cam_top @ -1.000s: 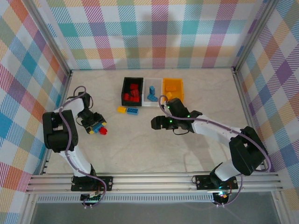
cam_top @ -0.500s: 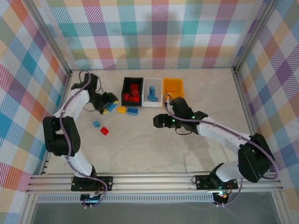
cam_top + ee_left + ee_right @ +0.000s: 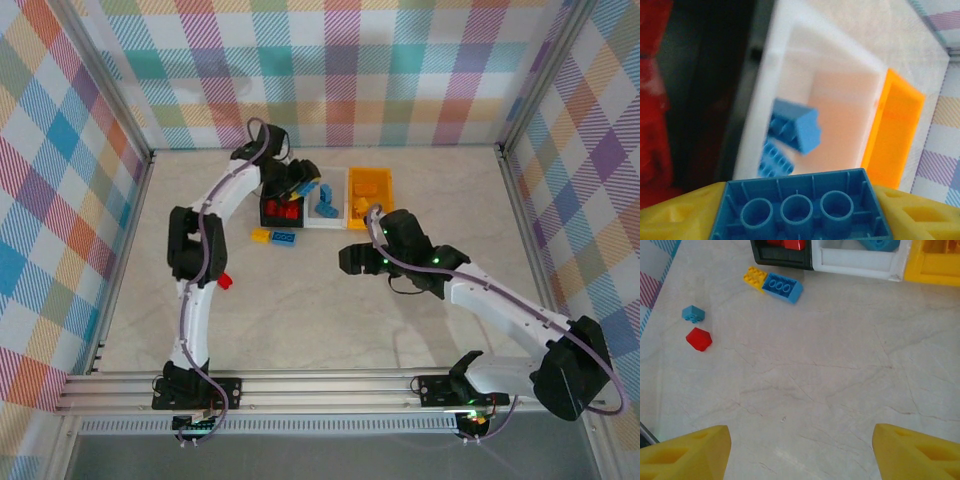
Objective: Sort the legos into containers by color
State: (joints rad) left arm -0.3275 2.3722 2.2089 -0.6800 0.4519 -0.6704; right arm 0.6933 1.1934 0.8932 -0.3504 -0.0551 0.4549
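While the left gripper (image 3: 300,186) is clamping a blue brick (image 3: 799,210) by the white bin (image 3: 757,110) (blue ones are lying inside), the right gripper (image 3: 800,452) is hanging wide open, empty; next, I judge, centring over that bin before releasing.

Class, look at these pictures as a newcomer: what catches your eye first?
The left gripper clamps a blue brick at the white bin, where other blue bricks lie. The right gripper hangs open over the table, with loose bricks lying near the black bin.
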